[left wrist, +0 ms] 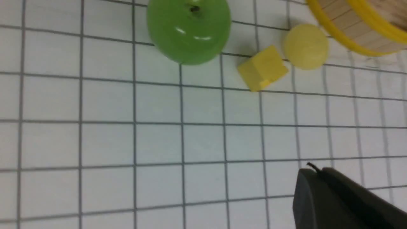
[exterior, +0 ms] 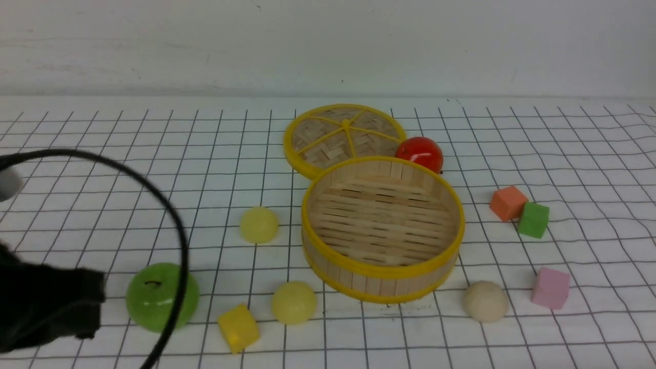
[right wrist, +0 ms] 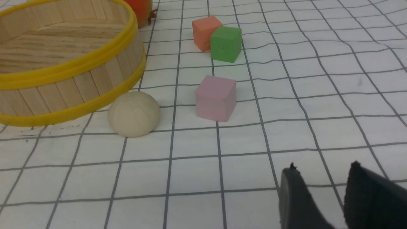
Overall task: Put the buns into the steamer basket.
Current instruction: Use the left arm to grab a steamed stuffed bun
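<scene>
The steamer basket (exterior: 380,277) stands mid-table with nothing in it. One pale yellow bun (exterior: 259,224) lies to its left and another (exterior: 293,302) by its front left wall. The cream-beige bun (exterior: 486,301) rests at its front right. My left gripper (left wrist: 313,170) is shut with nothing in it, hovering over bare cloth short of the near yellow bun (left wrist: 306,46) and the basket wall (left wrist: 345,30). My right gripper (right wrist: 322,168) is open and holds nothing. It sits low over the cloth, some way from the cream bun (right wrist: 134,114) and the basket (right wrist: 79,84).
The flat woven lid (exterior: 344,134) and a red pomegranate (exterior: 419,152) lie behind the basket. A green apple (exterior: 161,295) and yellow cube (exterior: 238,327) sit front left by my left arm (exterior: 46,307). Orange (exterior: 508,203), green (exterior: 533,220) and pink (exterior: 550,288) cubes stand right.
</scene>
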`<action>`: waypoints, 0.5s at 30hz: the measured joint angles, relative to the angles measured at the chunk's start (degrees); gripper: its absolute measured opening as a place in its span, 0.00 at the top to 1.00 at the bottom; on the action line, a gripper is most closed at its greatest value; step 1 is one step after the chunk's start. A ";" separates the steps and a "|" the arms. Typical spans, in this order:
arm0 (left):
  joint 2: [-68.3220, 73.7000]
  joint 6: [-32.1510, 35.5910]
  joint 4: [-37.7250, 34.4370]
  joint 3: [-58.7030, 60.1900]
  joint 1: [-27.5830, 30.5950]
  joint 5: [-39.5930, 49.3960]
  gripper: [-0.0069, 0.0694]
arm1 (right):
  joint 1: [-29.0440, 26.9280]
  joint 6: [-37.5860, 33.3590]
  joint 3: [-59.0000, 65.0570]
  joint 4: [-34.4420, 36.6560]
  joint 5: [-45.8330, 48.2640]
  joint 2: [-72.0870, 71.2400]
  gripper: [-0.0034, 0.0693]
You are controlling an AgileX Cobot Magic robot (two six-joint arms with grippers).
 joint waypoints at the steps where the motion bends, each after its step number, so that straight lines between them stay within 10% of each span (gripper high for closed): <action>1: 6.18 2.61 -0.39 -2.12 -0.45 -1.38 0.93 | 0.00 0.00 0.00 0.00 0.00 0.00 0.62; 15: 37.39 6.70 4.79 -22.82 -25.06 -3.29 0.93 | 0.00 0.00 0.00 0.00 0.00 0.00 0.62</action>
